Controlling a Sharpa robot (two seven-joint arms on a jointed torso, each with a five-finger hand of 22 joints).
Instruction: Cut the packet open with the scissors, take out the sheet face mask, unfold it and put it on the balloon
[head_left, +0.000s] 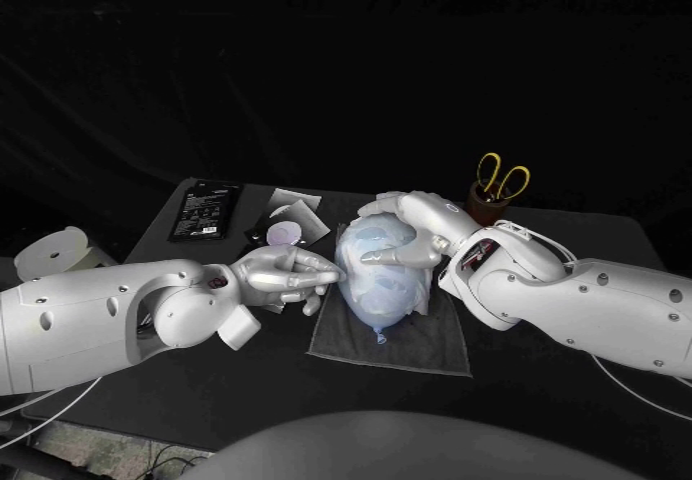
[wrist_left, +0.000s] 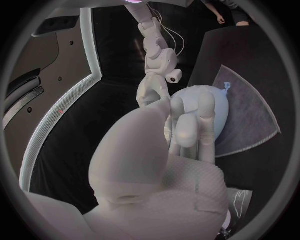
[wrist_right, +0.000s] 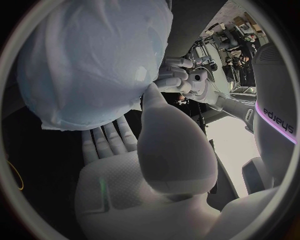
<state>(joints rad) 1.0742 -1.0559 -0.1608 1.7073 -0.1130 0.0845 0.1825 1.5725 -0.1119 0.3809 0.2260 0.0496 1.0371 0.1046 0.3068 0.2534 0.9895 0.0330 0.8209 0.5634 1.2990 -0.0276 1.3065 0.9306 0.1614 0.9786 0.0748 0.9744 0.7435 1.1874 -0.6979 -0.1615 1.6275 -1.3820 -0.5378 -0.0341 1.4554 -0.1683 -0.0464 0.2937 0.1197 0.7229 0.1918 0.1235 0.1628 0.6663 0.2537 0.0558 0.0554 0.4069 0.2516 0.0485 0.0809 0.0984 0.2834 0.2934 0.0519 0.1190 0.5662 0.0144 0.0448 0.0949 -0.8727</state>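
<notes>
The pale blue balloon (head_left: 382, 272) lies on a grey cloth (head_left: 411, 350) at the table's middle, with the white sheet mask (head_left: 372, 245) draped over it. My right hand (head_left: 414, 225) cradles the balloon's far end, fingers around it and thumb alongside, as the right wrist view shows with the balloon (wrist_right: 94, 60) against the right hand (wrist_right: 150, 150). My left hand (head_left: 289, 278) reaches in from the side, fingertips on the mask-covered balloon (wrist_left: 215, 107). Whether the left hand (wrist_left: 187, 130) pinches the mask or only touches it is unclear. The scissors (head_left: 503, 180) stand in a brown cup.
A black packet (head_left: 206, 210) lies at the back left of the table. Cut packet pieces (head_left: 299, 213) and a small round thing (head_left: 281, 236) lie just behind my left hand. The brown cup (head_left: 486, 212) stands close behind my right arm.
</notes>
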